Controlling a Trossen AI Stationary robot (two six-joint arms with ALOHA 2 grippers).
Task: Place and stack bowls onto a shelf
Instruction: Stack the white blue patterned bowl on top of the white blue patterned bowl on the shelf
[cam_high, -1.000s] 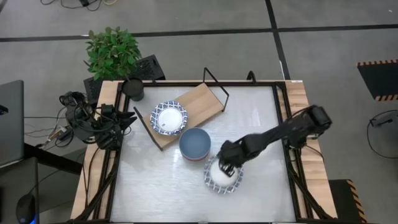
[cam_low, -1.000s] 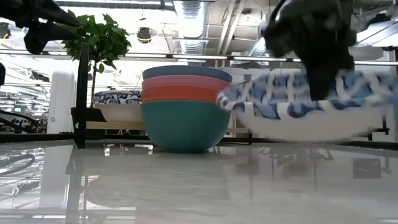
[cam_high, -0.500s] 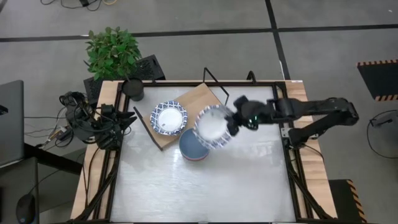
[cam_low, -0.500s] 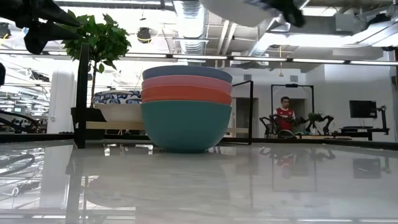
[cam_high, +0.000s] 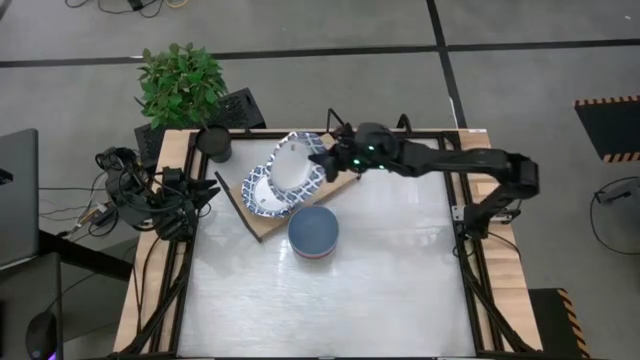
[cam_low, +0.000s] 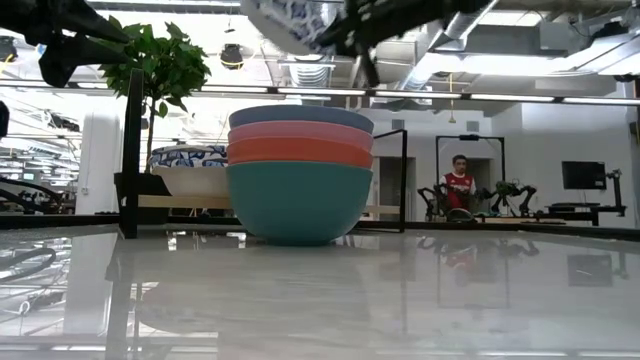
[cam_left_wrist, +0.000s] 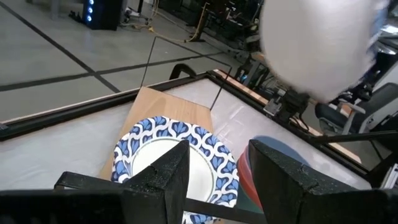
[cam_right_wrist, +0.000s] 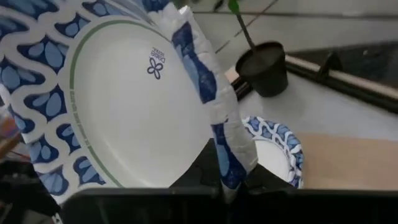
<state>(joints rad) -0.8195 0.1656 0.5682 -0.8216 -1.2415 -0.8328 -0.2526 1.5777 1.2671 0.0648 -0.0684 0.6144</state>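
Right gripper (cam_high: 326, 160) clamped on rim of a patterned bowl (cam_high: 299, 160), held tilted in the air above the shelf (cam_high: 338, 152), overlapping the patterned bowl already on shelf (cam_high: 265, 190). Target lies just below and toward the left-arm side; needs levelling before lowering onto it. Left gripper (cam_left_wrist: 212, 177) parked at table's left edge, fingers apart, holding nothing. Stack of plain bowls (cam_high: 314, 233) on glossy tabletop (cam_high: 400, 290) beside shelf. Potted plant (cam_high: 181, 82) and a person (cam_low: 458, 180) beyond table

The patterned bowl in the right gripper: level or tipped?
Tipped. The carried bowl hangs steeply tilted in the right gripper above the shelf, its white inside showing in the right wrist view.
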